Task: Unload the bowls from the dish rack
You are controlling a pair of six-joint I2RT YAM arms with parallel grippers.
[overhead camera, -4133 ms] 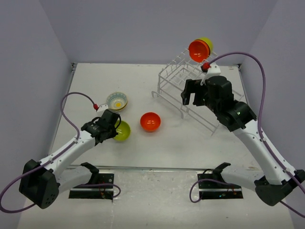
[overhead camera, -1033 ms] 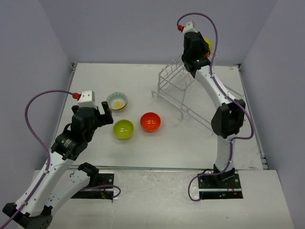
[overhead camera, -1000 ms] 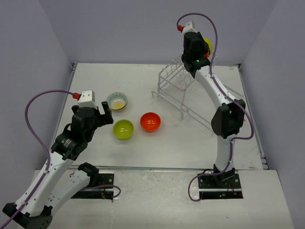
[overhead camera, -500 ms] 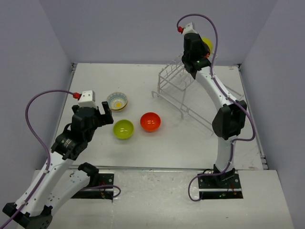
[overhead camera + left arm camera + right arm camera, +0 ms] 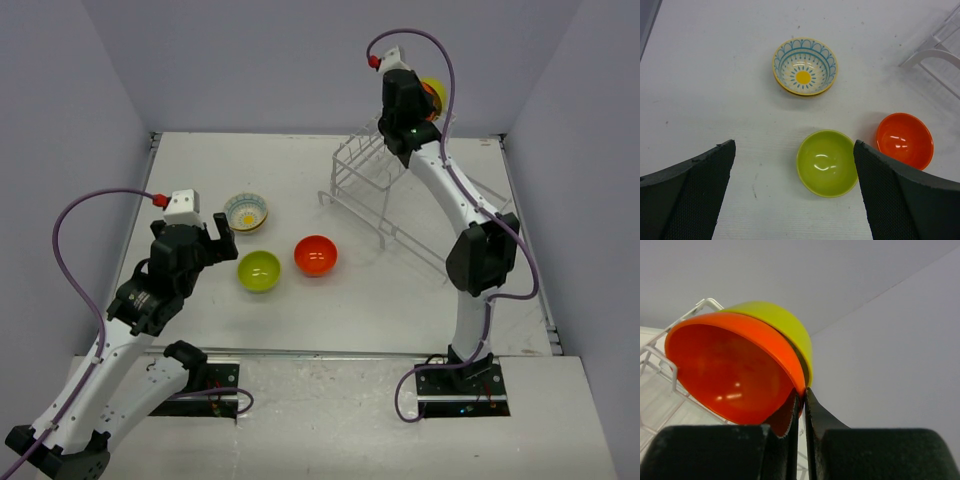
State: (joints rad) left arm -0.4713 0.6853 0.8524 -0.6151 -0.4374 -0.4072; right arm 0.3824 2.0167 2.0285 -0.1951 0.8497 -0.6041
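The white wire dish rack (image 5: 365,172) stands at the back right. An orange-red bowl (image 5: 730,370) leans on edge at its top, with a yellow-green bowl (image 5: 782,322) right behind it. My right gripper (image 5: 802,390) is shut on the orange-red bowl's rim; from above, that gripper (image 5: 408,118) hides most of both bowls. On the table lie a cream bowl with blue pattern (image 5: 804,66), a lime-green bowl (image 5: 827,162) and another orange-red bowl (image 5: 905,140). My left gripper (image 5: 794,150) hovers open above the lime-green bowl, holding nothing.
The rack's long sloping rails (image 5: 425,245) run toward the front right. A rack leg (image 5: 940,50) shows at the left wrist view's upper right. Grey walls close in the table at the back and sides. The right arm (image 5: 470,230) stretches over the rack.
My right gripper's jaws have closed on the orange-red bowl's rim in the rack, and the wrist has crept slightly to the left. The left arm has risen and its gripper has opened; the table bowls have not moved.
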